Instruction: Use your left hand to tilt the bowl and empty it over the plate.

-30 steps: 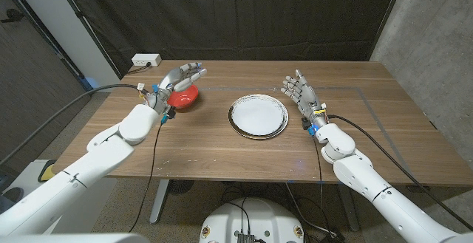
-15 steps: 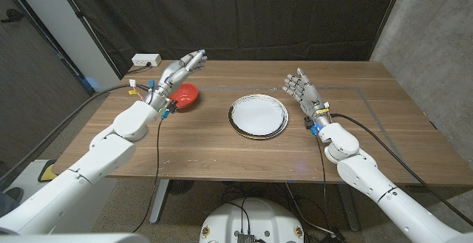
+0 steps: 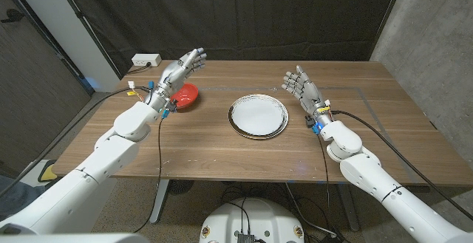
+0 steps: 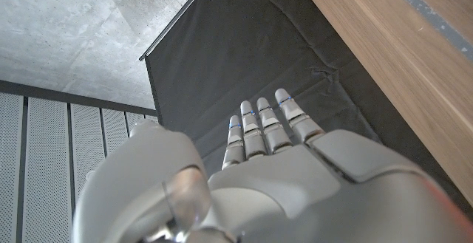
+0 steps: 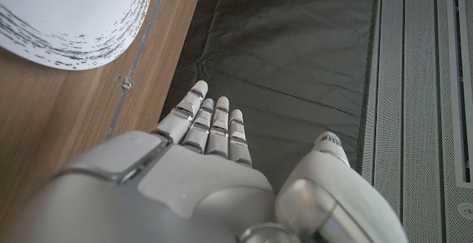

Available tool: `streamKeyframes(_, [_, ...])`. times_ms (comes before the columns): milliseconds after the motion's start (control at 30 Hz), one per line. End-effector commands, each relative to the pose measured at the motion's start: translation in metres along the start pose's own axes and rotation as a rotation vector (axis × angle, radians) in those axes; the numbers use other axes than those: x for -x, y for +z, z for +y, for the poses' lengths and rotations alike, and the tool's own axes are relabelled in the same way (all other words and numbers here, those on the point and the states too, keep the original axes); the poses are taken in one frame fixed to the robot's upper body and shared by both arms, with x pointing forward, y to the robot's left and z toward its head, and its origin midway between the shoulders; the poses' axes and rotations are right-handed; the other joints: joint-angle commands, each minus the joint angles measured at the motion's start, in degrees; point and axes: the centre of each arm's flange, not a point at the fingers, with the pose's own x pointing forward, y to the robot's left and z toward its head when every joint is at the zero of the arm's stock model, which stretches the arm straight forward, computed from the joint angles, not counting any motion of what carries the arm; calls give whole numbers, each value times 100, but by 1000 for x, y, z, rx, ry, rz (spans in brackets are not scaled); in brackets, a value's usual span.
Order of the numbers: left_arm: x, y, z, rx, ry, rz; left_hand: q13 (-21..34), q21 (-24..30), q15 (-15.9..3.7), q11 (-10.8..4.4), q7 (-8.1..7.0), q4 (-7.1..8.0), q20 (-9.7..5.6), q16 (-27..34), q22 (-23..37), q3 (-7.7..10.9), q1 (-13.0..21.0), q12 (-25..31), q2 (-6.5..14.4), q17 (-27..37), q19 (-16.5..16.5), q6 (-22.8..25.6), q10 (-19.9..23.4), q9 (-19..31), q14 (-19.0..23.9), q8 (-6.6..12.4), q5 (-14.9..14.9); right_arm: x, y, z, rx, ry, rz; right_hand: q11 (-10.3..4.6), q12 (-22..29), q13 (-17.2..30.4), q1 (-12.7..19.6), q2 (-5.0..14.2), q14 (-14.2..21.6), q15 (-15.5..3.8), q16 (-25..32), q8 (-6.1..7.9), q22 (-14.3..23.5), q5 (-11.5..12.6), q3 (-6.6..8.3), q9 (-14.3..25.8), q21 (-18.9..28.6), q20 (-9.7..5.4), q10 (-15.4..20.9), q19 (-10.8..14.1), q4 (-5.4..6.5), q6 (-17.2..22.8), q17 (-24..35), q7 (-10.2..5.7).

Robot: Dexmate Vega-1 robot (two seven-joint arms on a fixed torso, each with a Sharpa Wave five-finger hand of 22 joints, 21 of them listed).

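A red bowl sits on the table left of a white plate, which also shows in the right wrist view. My left hand hovers just behind and above the bowl, fingers stretched out and holding nothing; the left wrist view shows its palm side with straight fingers. My right hand stands open to the right of the plate, fingers apart and pointing up, and it appears in the right wrist view. What shows of the bowl's inside looks empty.
A white power strip lies at the table's far left corner. A black curtain hangs behind the table. Bare wood spreads in front of the plate and to the far right.
My left hand has lifted up and back, fingers straightening. The bowl stays where it was. My right hand has barely moved.
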Motion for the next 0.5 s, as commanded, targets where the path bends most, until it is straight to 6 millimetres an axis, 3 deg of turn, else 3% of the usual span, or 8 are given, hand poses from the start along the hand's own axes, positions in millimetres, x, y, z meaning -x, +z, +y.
streamKeyframes(33, [-2, -9, 0, 44, -5, -5, -11, -30, -8, -5, 96, -14, -36, 4, 11, -72, -9, 44, -20, 10, -36, -15, -37, 10, -75, 25, 39, -5, 11, 3, 23, 43, -9, 13, 26, 26, 1, 46, 72, -20, 4, 6, 27, 14, -37, 27, -7, -47, 82, 33, 7, 82, 31, 22])
streamKeyframes(500, [-5, -22, -2, 57, -8, 29, -48, -73, -9, -28, 89, -32, -66, 17, 9, -94, -26, 57, -15, -3, -69, -35, -67, -2, -100, 41, 57, -14, 4, 9, 9, 69, 20, -2, 32, 26, -6, 42, 102, -20, 11, 15, 27, 13, -49, 26, -2, -45, 105, 59, 5, 119, 31, 53])
